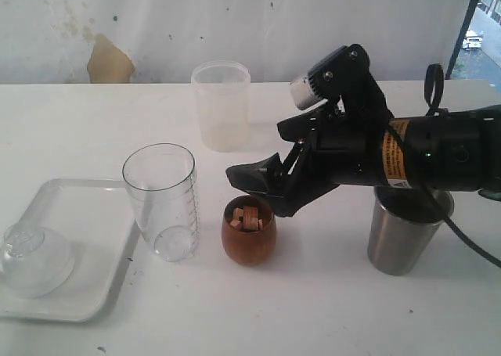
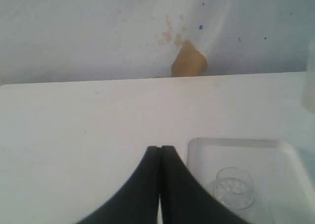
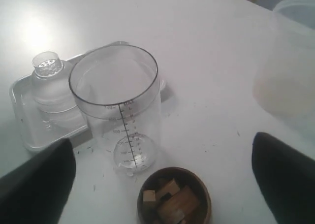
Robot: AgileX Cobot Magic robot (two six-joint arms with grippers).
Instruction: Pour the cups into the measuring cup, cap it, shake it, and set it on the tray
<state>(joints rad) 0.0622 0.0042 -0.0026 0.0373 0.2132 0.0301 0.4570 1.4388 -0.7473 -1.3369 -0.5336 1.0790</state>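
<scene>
Currently the right end effector [image 1: 252, 190] hangs just above the wooden cup [image 1: 249, 242], fingers spread wide, gripping nothing. Small wood blocks sit inside that cup. The measuring cup [image 1: 160, 203] stands upright between it and the tray [image 1: 86, 215]. Clear domed lid [image 1: 35, 260] lies on the tray. Left end effector [image 2: 159, 152]: fingers pressed together, near the tray.

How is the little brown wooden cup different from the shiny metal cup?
The small rounded brown wooden cup is shorter and round-bellied; the tapered stainless steel cup is taller with straight sloping sides. Wood looks dull brown, steel silvery grey. Both stand upright on the white table.
</scene>
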